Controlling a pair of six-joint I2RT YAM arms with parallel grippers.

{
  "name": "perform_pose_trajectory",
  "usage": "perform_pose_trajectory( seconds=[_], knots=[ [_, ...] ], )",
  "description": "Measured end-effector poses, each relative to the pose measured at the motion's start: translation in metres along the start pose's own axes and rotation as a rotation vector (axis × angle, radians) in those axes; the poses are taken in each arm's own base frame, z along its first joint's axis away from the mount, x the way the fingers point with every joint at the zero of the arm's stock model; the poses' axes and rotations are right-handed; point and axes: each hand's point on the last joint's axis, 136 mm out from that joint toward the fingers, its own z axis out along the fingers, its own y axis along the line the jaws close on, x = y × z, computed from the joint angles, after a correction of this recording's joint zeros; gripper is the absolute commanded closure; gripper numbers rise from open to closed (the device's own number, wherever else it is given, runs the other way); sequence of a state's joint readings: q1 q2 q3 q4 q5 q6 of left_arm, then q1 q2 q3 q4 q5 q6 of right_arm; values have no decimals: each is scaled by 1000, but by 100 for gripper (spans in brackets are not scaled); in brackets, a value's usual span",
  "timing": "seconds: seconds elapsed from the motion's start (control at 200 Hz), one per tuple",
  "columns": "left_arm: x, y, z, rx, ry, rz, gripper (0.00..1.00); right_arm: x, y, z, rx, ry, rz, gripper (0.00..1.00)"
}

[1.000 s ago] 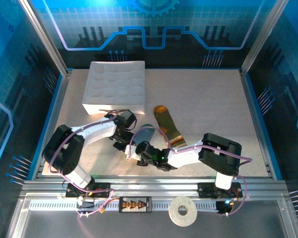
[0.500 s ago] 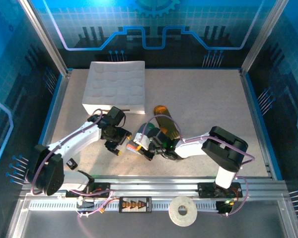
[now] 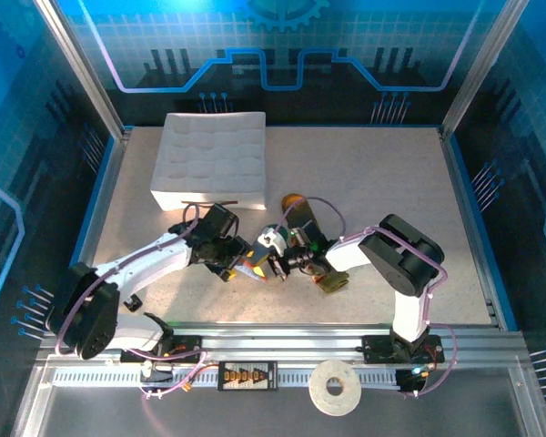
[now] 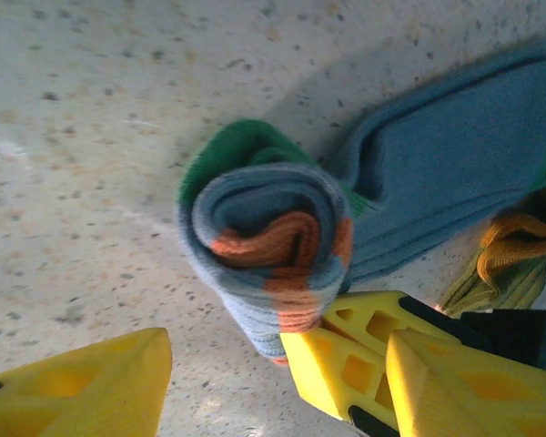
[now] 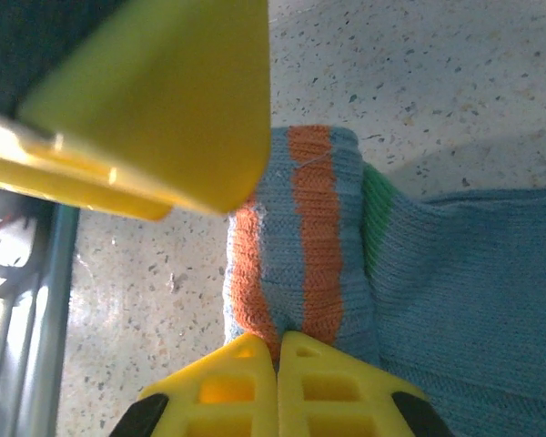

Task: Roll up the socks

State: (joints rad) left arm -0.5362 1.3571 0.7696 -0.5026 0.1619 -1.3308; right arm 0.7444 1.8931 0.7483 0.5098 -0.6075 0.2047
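The grey-blue sock (image 4: 264,259) lies on the counter (image 4: 91,137) between the two arms, one end wound into a fat roll with orange at its core; the flat remainder trails off beside the olive-green sock (image 4: 505,264); soft, light knit, likely to spring loose if released; best gripped across the roll's full thickness, not by one layer; the right claw (image 5: 275,350) is pressed together, pinching the roll's edge; the left claw (image 3: 233,264) stands spread, a finger either side of the roll.
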Motion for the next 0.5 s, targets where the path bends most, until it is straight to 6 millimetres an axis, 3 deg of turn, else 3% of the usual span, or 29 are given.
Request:
perform_pose_trajectory(
  seconds=[0.29, 0.495],
  knots=[
    [3, 5, 18, -42, 7, 19, 45, -2, -2, 1, -54, 18, 79, 100],
    [-1, 13, 34, -89, 0, 7, 67, -1, -3, 1, -58, 33, 93, 100]
  ],
)
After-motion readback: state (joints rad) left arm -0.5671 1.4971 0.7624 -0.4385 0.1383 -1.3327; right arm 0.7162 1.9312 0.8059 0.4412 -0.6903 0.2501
